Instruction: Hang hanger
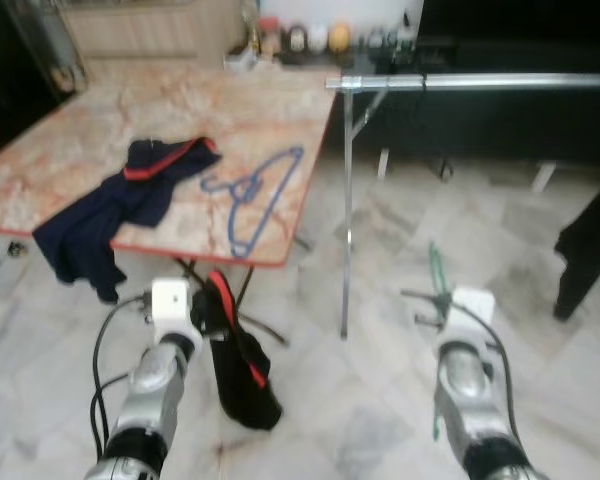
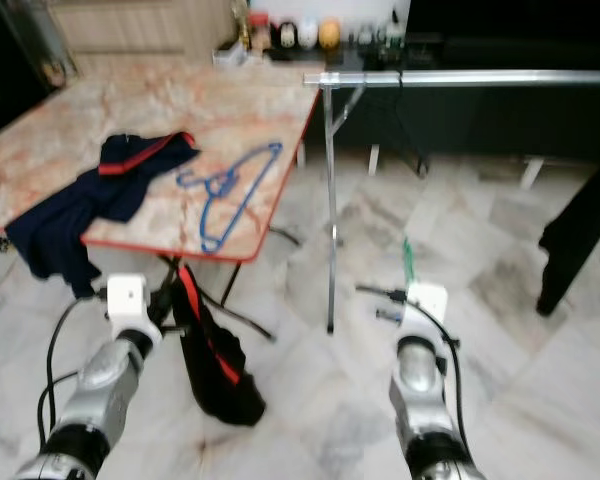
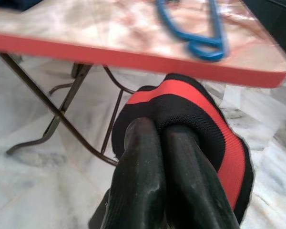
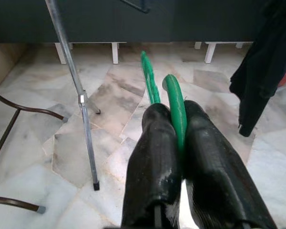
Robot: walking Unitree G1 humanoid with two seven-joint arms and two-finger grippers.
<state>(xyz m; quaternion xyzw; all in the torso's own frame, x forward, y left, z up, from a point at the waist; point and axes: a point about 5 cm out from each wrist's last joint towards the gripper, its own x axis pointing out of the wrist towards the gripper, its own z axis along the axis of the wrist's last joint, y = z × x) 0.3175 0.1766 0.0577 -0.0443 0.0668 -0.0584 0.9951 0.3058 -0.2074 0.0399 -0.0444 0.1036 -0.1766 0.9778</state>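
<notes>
The right gripper [image 4: 181, 143] pinches a thin, light, stiff green hanger [image 4: 174, 102] by its hook; the left gripper [image 3: 164, 157] clamps soft, limp black-and-red cloth [image 3: 205, 129].

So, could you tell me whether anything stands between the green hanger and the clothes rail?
Nothing visible does. The right tool holds the green hanger low over the floor, and the clothes rail runs above and ahead of it, across bare air.

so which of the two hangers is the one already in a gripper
The green hanger, clamped between the right gripper's fingers above the floor. The blue hanger lies loose on the marble table, untouched.
</notes>
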